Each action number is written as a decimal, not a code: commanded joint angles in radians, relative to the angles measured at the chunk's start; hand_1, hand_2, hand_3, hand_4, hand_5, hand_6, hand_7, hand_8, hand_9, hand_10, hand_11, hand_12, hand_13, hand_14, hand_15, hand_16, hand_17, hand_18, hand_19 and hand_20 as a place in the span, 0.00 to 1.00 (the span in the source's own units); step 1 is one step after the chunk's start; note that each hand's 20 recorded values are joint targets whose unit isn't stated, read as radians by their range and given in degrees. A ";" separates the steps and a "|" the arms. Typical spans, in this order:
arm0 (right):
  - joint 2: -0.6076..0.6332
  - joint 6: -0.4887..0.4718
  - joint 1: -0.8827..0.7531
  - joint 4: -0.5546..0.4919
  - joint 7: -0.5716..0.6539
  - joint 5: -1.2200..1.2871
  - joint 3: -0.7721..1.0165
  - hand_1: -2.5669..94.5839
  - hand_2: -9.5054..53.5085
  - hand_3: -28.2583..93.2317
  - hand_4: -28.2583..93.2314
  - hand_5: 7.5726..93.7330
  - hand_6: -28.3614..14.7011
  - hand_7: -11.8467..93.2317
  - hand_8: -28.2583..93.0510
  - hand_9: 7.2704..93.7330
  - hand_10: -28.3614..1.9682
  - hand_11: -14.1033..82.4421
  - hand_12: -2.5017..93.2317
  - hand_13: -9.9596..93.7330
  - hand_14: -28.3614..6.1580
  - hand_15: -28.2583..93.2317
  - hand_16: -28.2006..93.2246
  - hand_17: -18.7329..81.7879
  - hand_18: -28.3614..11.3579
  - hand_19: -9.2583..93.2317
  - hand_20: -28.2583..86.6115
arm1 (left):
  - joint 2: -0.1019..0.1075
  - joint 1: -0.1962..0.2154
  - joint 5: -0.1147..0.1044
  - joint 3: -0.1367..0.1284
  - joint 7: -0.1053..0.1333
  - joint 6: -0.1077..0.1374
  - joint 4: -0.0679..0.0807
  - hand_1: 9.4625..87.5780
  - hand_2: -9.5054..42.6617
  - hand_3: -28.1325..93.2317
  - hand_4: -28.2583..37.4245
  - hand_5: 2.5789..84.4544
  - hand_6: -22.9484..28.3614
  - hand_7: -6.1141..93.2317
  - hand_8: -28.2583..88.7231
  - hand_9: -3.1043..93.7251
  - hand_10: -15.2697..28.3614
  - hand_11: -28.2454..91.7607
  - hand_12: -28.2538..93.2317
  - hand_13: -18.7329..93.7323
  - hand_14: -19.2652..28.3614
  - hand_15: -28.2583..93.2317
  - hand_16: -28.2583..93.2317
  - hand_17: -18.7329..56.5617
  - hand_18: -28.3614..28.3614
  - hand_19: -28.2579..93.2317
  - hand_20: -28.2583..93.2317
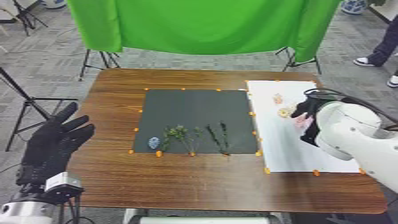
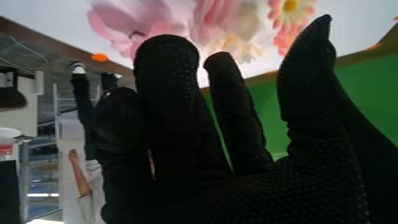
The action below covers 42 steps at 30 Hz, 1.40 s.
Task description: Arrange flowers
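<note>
Right hand, head view: while its arm crossed the right side of the white sheet (image 1: 289, 155), the right hand (image 1: 308, 111) hung over that sheet.
Pale pink bloom: the pale pink bloom (image 1: 302, 122) lay on the white sheet, right beside the right hand; whether they touched, I cannot tell.
Other blooms: a reddish-pink bloom (image 1: 278, 98) and a yellowish bloom (image 1: 284, 113) lay on the white sheet, to the left of the right hand.
Black mat: the black mat (image 1: 195, 115) lay just left of the white sheet on the brown counter (image 1: 187, 190).
Stems: dark green stems (image 1: 218, 137) lay on the black mat at its near edge, left of the white sheet; farther left of it came leafy sprigs (image 1: 180, 135), then a blue-and-white oval piece (image 1: 154, 142).
Orange tabs: the orange tabs (image 1: 267, 170) dotted the edges of the white sheet and black mat.
Left hand: well left of the white sheet, the left hand (image 1: 49, 150) was only part open and empty.
Green cloth: the green cloth (image 1: 204, 25) hung beyond the white sheet's far edge.
Right hand, right wrist view: the right hand (image 2: 204, 170) was only part open, its fingers apart.
Flowers, right wrist view: a broad-petalled pink flower (image 2: 133, 25) and a yellow-centred daisy (image 2: 290, 7) lay on the white sheet, past the fingers.
</note>
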 commanded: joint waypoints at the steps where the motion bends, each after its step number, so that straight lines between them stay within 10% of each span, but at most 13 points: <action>1: -0.018 -0.013 -0.004 0.018 0.022 0.019 -0.024 0.36 0.17 0.88 0.05 0.53 0.56 0.25 0.15 0.62 0.25 0.28 0.17 0.80 0.53 0.81 0.32 0.68 0.25 1.00 0.51 | -0.004 0.004 -0.005 0.002 -0.001 0.005 0.004 0.27 0.30 0.75 0.14 0.41 0.63 0.15 0.18 0.37 0.82 0.46 0.33 0.36 0.99 0.70 0.14 0.16 1.00 0.69 0.23; 13: -0.044 -0.045 -0.045 0.039 0.030 0.062 0.012 0.39 0.15 0.88 0.05 0.54 0.54 0.26 0.15 0.62 0.28 0.29 0.17 0.80 0.55 0.82 0.33 0.68 0.25 1.00 0.52 | -0.020 0.007 0.003 -0.005 -0.011 0.003 0.002 0.26 0.30 0.76 0.14 0.41 0.63 0.15 0.18 0.37 0.82 0.46 0.33 0.36 0.99 0.70 0.14 0.16 1.00 0.69 0.23; 26: -0.029 0.070 0.052 0.042 0.032 -0.083 -0.202 0.68 0.00 0.82 0.00 0.75 0.57 0.33 0.28 0.90 0.63 0.22 0.33 0.92 0.79 0.75 0.35 0.74 0.39 1.00 0.50 | -0.028 -0.005 0.010 -0.005 -0.026 -0.001 0.003 0.26 0.30 0.76 0.14 0.42 0.64 0.15 0.18 0.37 0.82 0.46 0.33 0.36 0.99 0.70 0.13 0.16 1.00 0.69 0.23; 35: -0.015 0.136 0.036 -0.040 0.008 -0.176 -0.149 0.69 0.00 0.83 0.00 0.84 0.62 0.34 0.29 0.98 0.67 0.22 0.35 0.97 0.82 0.72 0.37 0.79 0.40 1.00 0.51 | -0.067 0.059 0.019 -0.070 -0.041 -0.004 -0.013 0.27 0.31 0.75 0.14 0.42 0.64 0.15 0.18 0.37 0.82 0.46 0.33 0.36 0.99 0.70 0.13 0.16 1.00 0.69 0.23; 42: -0.069 0.126 0.122 -0.114 -0.068 -0.198 -0.144 0.68 0.00 0.84 0.00 0.85 0.61 0.34 0.29 0.98 0.66 0.22 0.36 0.98 0.83 0.72 0.38 0.79 0.39 1.00 0.52 | -0.067 0.148 -0.006 -0.117 0.002 0.018 -0.029 0.26 0.31 0.75 0.14 0.42 0.64 0.15 0.18 0.37 0.82 0.46 0.33 0.36 0.99 0.70 0.13 0.16 1.00 0.69 0.23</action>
